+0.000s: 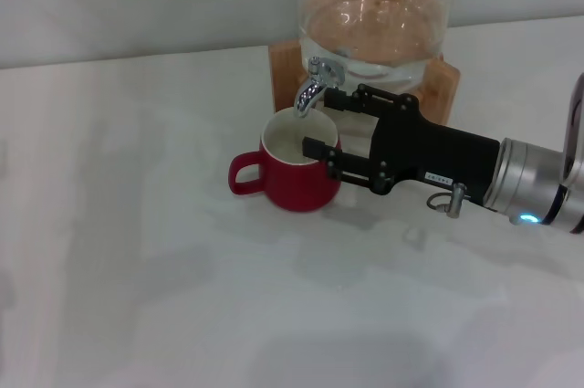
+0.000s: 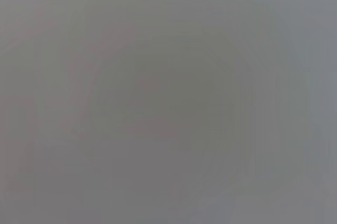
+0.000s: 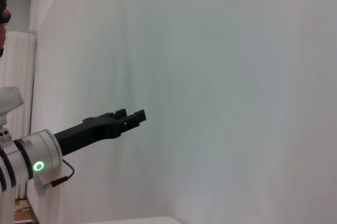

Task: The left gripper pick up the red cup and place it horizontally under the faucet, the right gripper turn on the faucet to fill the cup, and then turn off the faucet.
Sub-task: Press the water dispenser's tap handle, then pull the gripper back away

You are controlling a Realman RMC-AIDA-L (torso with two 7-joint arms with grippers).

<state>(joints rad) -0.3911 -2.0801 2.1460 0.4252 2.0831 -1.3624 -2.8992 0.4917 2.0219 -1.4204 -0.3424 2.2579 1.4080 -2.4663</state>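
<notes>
"While the red cup (image 1: 294, 180) stands upright on the table (image 1: 137, 269) right under the faucet (image 1: 311, 89), how would you expect it to handle?"

"As glazed ceramic, I'd judge: stiff, fairly heavy for its size, slick on the outside, and likely to chip if knocked. Its loop handle points to the robot's left. I'd grasp across the rounded body, or over the rim, rather than by that small loop. Whether there's water in it, I can't make out."

"And your grippers?"

"My right gripper (image 1: 318, 120) comes in from the right with its jaws spread wide and nothing held. One finger lies just beside the tap, the other hangs over the cup's rim on the near right side. My left gripper (image 3: 131, 117) shows only in the right wrist view, raised in front of a bare wall, well away from the work. It is open."

"Anything in the way?"

"The glass jar (image 1: 374, 14) on its wooden stand (image 1: 440, 87) sits directly behind the tap, so there's little room to swing. That lower finger could nudge the cup."
</notes>
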